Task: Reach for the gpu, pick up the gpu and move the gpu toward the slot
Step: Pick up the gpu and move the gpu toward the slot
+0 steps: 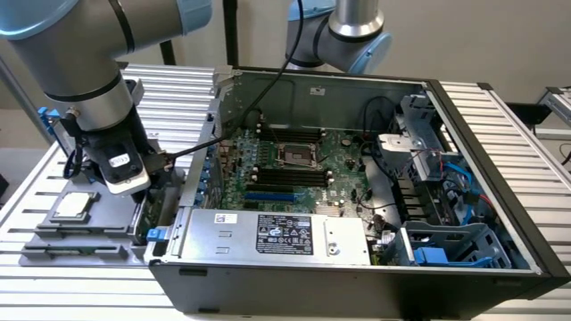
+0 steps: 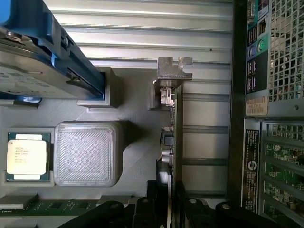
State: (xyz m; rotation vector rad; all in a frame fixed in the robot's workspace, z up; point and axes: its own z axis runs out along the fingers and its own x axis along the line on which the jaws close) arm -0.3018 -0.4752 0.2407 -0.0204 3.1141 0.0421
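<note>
Jaws: astride gpu (image 2: 174,114) edge, grip cannot tell | gripper (image 2: 172,204): reach done | gpu: upright in grey holder (image 2: 137,128), unlifted | lift, carry: outstanding

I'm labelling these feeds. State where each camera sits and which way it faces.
Exterior view: off the arm, looking down into the open computer case; the arm and gripper show at the exterior view's left.
Wrist view: on the wrist, looking down past the gripper at the graphics card on edge.
Both show the gray tray and the processor chip.
</note>
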